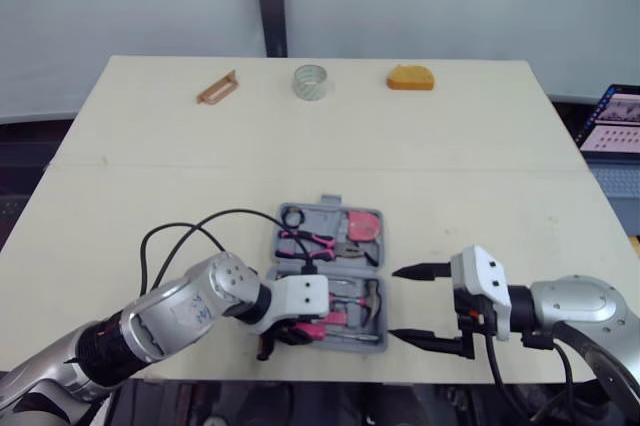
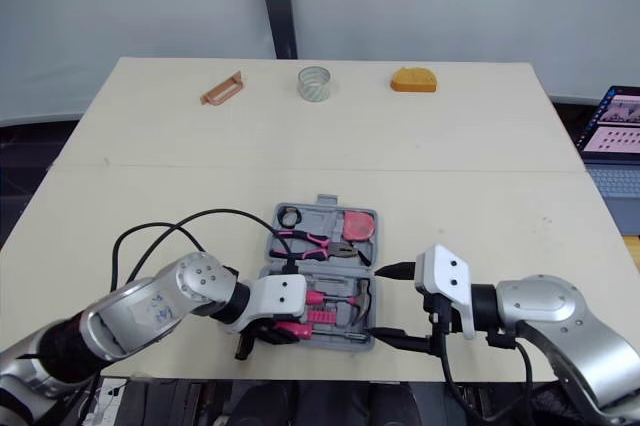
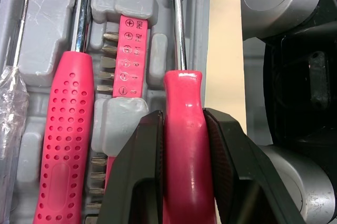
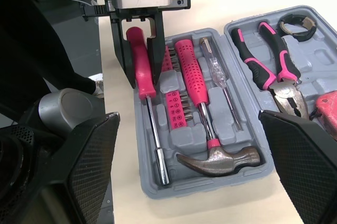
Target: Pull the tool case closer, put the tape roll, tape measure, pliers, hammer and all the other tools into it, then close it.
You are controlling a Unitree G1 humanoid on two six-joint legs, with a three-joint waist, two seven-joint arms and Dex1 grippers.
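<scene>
Tool case: we are seeing the grey plastic tool case point(image 4: 326, 61) lying open and flat near the front edge of the pale beige table point(image 1: 150, 176), between the two grippers.
Near half: it is carrying the hammer with a pink dotted handle point(image 4: 204, 121), a pink strip of screwdriver bits point(image 3: 130, 58) and a thin tester screwdriver with a clear handle point(image 4: 216, 69).
Far half: the pink-and-black pliers point(image 4: 283, 84) and the pink tape measure point(image 1: 362, 225) are sitting in their moulded nests.
Left gripper point(image 3: 183, 119): its two black fingers are pressing on both sides of the smooth pink handle of the long screwdriver point(image 3: 181, 84), which is lying along the case edge nearest to the robot.
Right gripper point(image 1: 396, 303): it is standing wide open and holding nothing, just beside the right side of the case.
Far edge of the table: the clear tape roll point(image 1: 311, 93) is sitting well apart from the case, between a tan flat object point(image 1: 217, 88) and an orange rounded object point(image 1: 411, 78).
</scene>
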